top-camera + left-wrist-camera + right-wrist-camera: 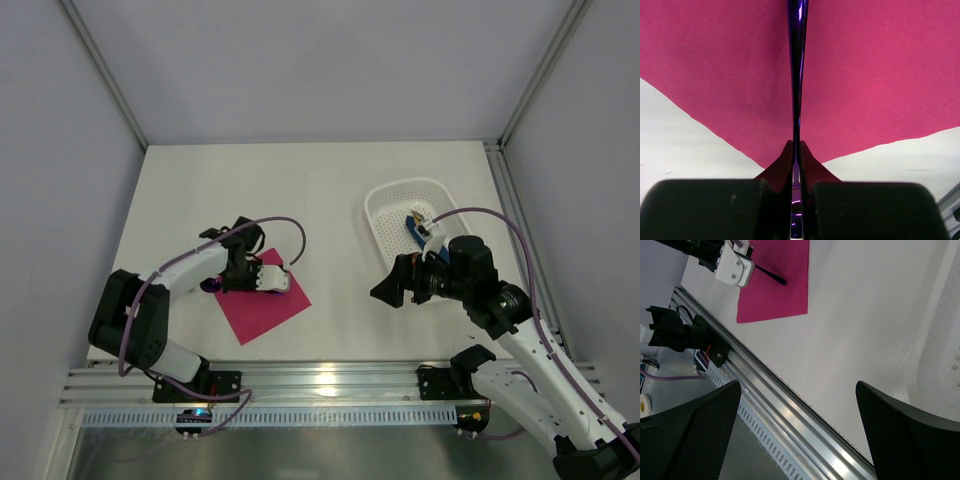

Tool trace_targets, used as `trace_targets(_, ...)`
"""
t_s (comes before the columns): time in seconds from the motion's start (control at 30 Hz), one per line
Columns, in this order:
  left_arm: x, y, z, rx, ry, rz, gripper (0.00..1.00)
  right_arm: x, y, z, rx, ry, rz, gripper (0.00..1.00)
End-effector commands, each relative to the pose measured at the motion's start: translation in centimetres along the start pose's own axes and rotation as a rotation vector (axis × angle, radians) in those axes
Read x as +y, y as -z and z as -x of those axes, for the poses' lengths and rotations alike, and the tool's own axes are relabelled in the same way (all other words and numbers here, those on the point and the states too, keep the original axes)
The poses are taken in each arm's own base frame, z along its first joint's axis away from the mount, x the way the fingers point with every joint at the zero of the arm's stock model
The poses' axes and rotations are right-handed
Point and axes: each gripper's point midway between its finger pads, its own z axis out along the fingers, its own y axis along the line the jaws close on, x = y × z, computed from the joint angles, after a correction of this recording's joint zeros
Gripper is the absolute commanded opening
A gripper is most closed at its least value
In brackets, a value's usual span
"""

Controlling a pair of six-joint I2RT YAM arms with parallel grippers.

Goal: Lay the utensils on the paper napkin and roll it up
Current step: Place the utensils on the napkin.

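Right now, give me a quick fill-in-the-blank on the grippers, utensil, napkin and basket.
The left gripper is ___ on a purple utensil.
In the left wrist view, that utensil runs across the ___ napkin.
The right gripper stands ___, holding nothing.
The white basket sits on the ___ arm's side.
Missing words: shut; pink; open; right.

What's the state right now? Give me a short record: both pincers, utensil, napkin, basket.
left pincer: shut on the handle of a slim glossy dark purple utensil
utensil position: over the magenta-pink square paper napkin; contact unclear
napkin: flat, unrolled
right pincer: open, empty, above the white table
white perforated plastic basket: beside the right arm, holds a blue item
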Motion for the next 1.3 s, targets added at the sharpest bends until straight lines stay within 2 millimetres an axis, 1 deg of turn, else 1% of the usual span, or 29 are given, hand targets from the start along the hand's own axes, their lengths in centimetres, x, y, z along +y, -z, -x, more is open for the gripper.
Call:
trace_targets(0.0, 1.8, 0.4, 0.4, -0.004, -0.031, 0.043, 0.00, 0.8, 0.4, 1.2, -0.038, 0.044, 0.022, 0.99)
trace_targets(0.23, 2.3, -0.2, 0.4, 0.002, -0.037, 0.046, 0.00, 0.8, 0.1, 1.2, -0.030, 0.043, 0.024, 0.99)
trace_targets(0.4, 2.5, -0.1, 0.6, -0.007, -0.031, 0.046, 0.00, 0.8, 0.1, 1.1, -0.027, 0.043, 0.025, 0.99)
trace_targets(0.47, 2.5, 0.1, 1.1, -0.030, -0.026, 0.050, 0.00, 0.8, 0.1, 1.1, -0.028, 0.045, 0.026, 1.00)
trace_targets(0.53, 2.7, 0.2, 0.9, -0.019, -0.025, 0.061, 0.00, 0.8, 0.1, 1.1, -0.027, 0.045, 0.027, 0.99)
trace_targets(0.6, 2.5, 0.0, 0.7, -0.012, -0.032, 0.055, 0.00, 0.9, 0.1, 1.1, -0.023, 0.042, 0.029, 0.99)
trace_targets(0.73, 2.5, 0.0, 1.0, -0.028, -0.022, 0.057, 0.00, 0.8, 0.2, 1.0, -0.025, 0.044, 0.026, 0.99)
trace_targets(0.9, 2.2, -0.2, 0.7, -0.017, -0.022, 0.047, 0.00, 0.9, 0.2, 1.1, -0.027, 0.045, 0.027, 0.99)
trace_targets(1.13, 2.5, -0.8, 0.8, -0.011, -0.020, 0.026, 0.00, 0.8, 0.3, 1.0, -0.029, 0.046, 0.025, 0.99)
trace_targets(1.17, 2.8, -0.7, 1.0, -0.017, -0.017, 0.032, 0.00, 0.8, 0.3, 1.1, -0.030, 0.049, 0.025, 0.99)
trace_targets(1.27, 2.8, -0.7, 1.1, -0.021, -0.017, 0.026, 0.00, 0.9, 0.3, 1.1, -0.029, 0.047, 0.026, 1.00)
